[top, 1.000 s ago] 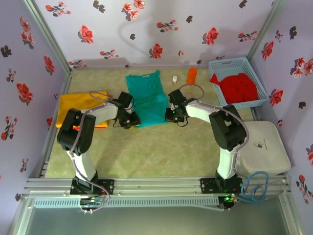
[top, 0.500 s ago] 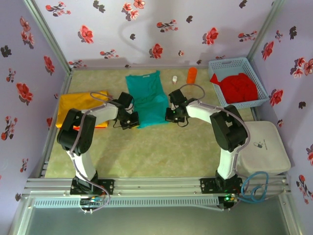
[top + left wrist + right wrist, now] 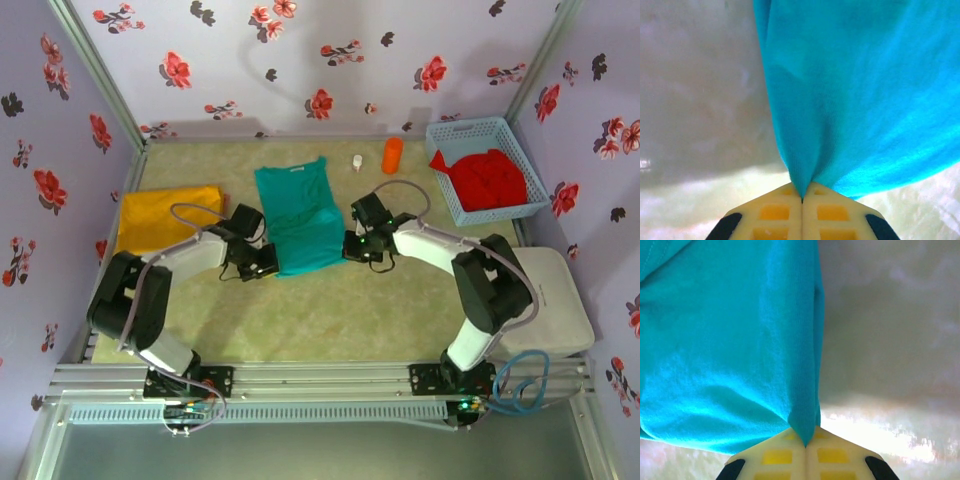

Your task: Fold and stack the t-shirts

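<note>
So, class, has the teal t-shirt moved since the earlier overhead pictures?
Yes. The teal t-shirt has slid toward the near side, away from the orange cylinder, pinched by the left gripper and the right gripper.

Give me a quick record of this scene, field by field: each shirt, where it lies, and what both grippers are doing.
teal t-shirt: spread at the middle of the table, both near corners pinched
left gripper: shut on the teal t-shirt, near-left corner
right gripper: shut on the teal t-shirt, near-right corner
yellow-orange t-shirt: lying flat, left side of the table
red t-shirts: heaped in the blue basket, far right; count unclear
orange cylinder: upright, beyond the teal t-shirt
stack: already begun
</note>
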Motion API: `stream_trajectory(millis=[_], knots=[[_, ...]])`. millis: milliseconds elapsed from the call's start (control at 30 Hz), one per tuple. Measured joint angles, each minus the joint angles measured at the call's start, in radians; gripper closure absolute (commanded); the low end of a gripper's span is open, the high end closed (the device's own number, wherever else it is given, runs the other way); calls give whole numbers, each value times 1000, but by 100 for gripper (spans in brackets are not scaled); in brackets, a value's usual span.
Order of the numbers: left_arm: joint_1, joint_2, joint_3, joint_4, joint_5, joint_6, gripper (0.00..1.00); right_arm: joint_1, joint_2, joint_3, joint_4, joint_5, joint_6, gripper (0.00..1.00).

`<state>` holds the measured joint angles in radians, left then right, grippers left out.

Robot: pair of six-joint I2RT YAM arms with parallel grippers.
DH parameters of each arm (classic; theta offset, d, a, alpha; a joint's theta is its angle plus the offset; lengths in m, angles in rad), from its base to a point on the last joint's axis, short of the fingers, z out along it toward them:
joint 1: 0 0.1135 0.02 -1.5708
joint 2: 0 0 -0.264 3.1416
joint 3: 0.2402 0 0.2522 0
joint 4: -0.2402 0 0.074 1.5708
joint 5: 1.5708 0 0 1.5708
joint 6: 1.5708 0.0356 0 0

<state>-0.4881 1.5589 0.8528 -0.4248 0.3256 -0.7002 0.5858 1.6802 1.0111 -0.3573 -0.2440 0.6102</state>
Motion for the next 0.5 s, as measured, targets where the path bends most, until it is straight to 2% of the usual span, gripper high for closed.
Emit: stream_trajectory(millis=[233, 500], knots=[[-81, -183, -101, -38, 0, -50, 100, 74, -124, -99, -28, 14, 47, 100], [-121, -391, -103, -181, -5, -161, 100, 113, -302, -106, -127, 31, 150, 100]])
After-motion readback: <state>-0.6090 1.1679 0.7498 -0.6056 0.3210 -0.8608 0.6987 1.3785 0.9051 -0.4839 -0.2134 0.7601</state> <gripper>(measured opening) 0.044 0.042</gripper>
